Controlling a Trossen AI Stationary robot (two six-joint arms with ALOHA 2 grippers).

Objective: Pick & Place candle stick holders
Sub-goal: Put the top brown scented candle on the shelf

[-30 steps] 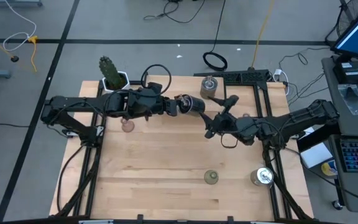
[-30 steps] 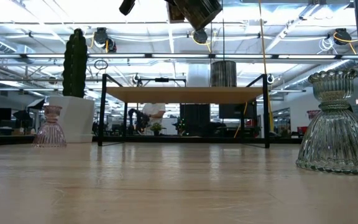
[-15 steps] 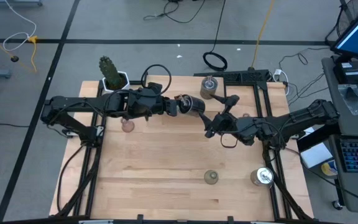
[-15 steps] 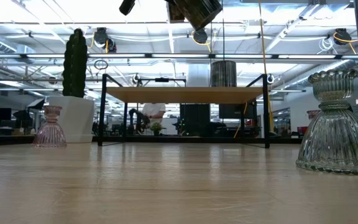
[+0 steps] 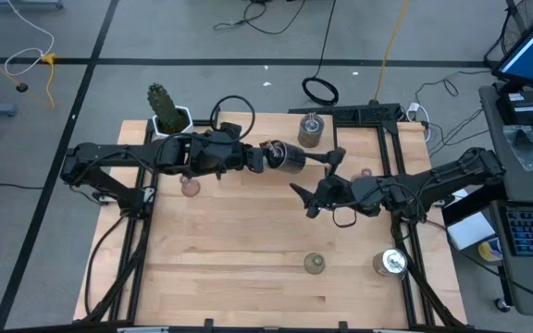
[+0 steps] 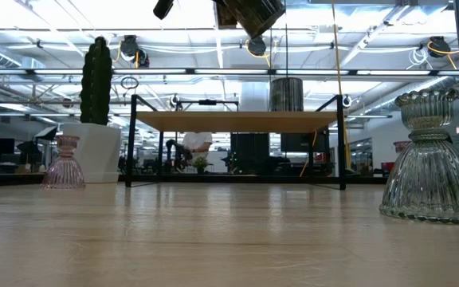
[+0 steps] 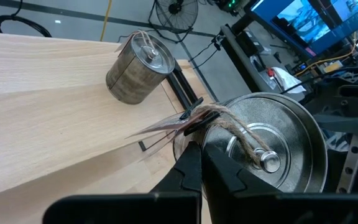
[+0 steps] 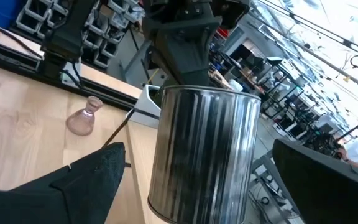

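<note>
- The metal holder (image 5: 288,158) hangs in mid-air above the desk (image 5: 248,268), back centre, with its long axis lying roughly level, open end toward the right arm.
- The left gripper (image 7: 199,163) carries it: fingers pinched tight on the twine and tag at the holder's end face.
- The right gripper (image 5: 315,182) stands just beside the holder, fingers spread wide. In the right wrist view the holder's wall (image 8: 204,152) sits between the two fingers (image 8: 82,174), not touched.
- Judgement: a hand-over is set up. The right arm is the nearer free one; its fingers need to close across the cylinder's wall, at right angles to its long axis.
- Elsewhere on the desk: a second metal holder (image 5: 311,130) at the back edge, a third (image 5: 390,264) front right, the green holder (image 5: 314,265) front centre, a pink holder (image 5: 190,188) under the left arm.
- The cactus (image 5: 164,107) stands at the back left corner.
</note>
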